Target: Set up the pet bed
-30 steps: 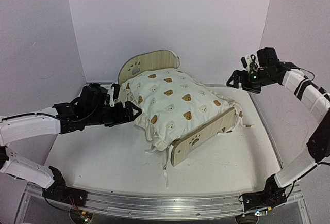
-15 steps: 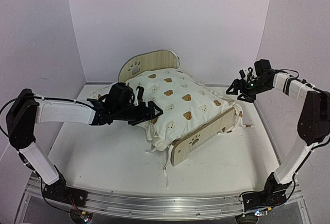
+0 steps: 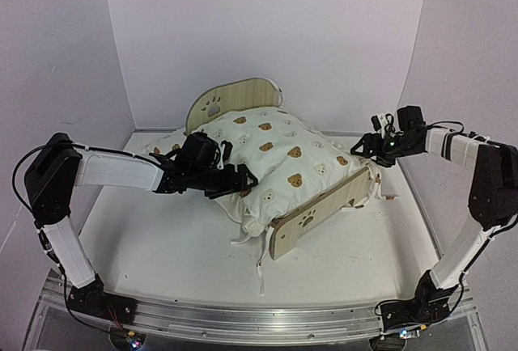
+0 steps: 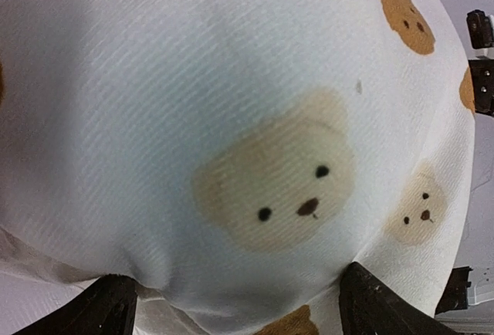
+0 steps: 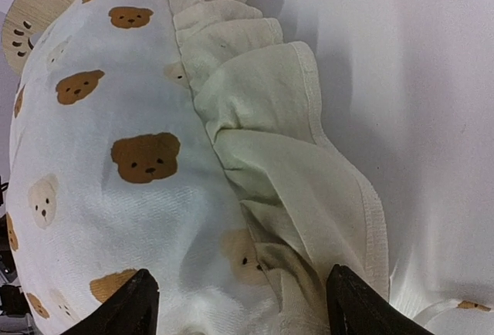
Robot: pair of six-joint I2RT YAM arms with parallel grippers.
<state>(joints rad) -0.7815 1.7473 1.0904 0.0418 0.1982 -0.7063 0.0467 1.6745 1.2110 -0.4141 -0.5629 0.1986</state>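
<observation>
White desk (image 3: 162, 246), bearing a plywood pet bed (image 3: 316, 213) set askew near the middle; cream tie (image 3: 261, 274) trailing toward the near edge.

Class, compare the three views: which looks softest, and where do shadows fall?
Top external view: evenly lit, with a faint shadow on the table under the left arm. Left wrist view: the bear-print cushion fills the frame, its print is soft, and the upper left is dimmer. Right wrist view: the ruffle is crisp, with shadows in its folds.

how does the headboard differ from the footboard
The headboard stands at the far end, its arch clear above the cushion; the footboard is at the near end, with the cushion spilling past both its ends. Both are light plywood with a paw cutout.
</observation>
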